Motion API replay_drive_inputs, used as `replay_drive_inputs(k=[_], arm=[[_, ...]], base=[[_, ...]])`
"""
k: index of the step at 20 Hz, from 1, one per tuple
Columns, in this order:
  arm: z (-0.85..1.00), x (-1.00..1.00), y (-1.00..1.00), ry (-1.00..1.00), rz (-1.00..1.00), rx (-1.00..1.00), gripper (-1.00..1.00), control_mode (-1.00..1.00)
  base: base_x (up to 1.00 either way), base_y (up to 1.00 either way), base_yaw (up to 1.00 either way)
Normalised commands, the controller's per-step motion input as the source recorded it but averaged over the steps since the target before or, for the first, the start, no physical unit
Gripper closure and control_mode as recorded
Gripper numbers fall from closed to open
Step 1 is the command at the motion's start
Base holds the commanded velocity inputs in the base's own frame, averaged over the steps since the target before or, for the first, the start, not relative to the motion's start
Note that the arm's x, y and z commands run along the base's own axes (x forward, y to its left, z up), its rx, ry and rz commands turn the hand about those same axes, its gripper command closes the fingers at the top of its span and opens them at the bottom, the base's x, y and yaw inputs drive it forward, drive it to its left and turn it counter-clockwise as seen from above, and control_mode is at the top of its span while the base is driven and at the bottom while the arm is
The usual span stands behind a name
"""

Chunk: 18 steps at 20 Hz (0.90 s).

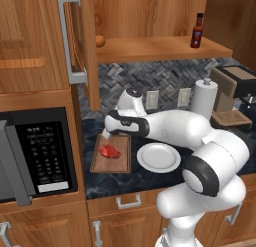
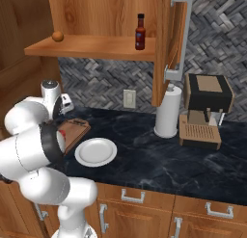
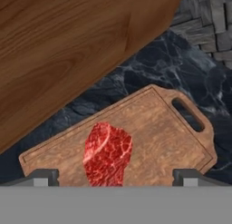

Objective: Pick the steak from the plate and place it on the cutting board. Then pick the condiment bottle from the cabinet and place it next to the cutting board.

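The steak (image 1: pixel 109 151) (image 3: pixel 108 154) lies flat on the cutting board (image 1: pixel 123 145) (image 3: pixel 158 128), near the middle. My gripper (image 1: pixel 106 135) (image 3: pixel 115 177) hangs just above the board, open, with the steak below and between its spread fingertips (image 3: pixel 45 175). The white plate (image 1: pixel 158 157) (image 2: pixel 95 152) sits bare to the right of the board. The condiment bottle (image 1: pixel 197 31) (image 2: pixel 140 32) stands upright on the shelf of the open cabinet (image 1: pixel 155 48) (image 2: pixel 91 46), far above my hand.
The cabinet door (image 1: pixel 85 41) (image 2: pixel 164 39) stands open, edge-on over the counter. A paper-towel roll (image 1: pixel 204 98) and coffee machine (image 2: pixel 205 109) stand at the right. A black microwave (image 1: pixel 35 151) is left of the board. A small round brown object (image 1: pixel 100 40) rests on the shelf.
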Motion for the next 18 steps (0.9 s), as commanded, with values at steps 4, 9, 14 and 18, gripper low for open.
replay_drive_inputs(k=[4, 9, 14, 18], arm=[[0.31, -0.10, -0.04, 0.00, -0.04, 0.00, -1.00, -1.00], [0.29, -0.15, -0.11, 0.00, -0.06, 0.00, -1.00, -1.00], [0.21, -0.14, -0.18, 0.00, -0.05, 0.00, -1.00, -1.00], [0.17, -0.10, -0.23, 0.00, -0.05, 0.01, -1.00, -1.00]], base=[[0.00, 0.00, 0.00], [0.00, 0.00, 0.00], [0.00, 0.00, 0.00], [0.00, 0.00, 0.00]])
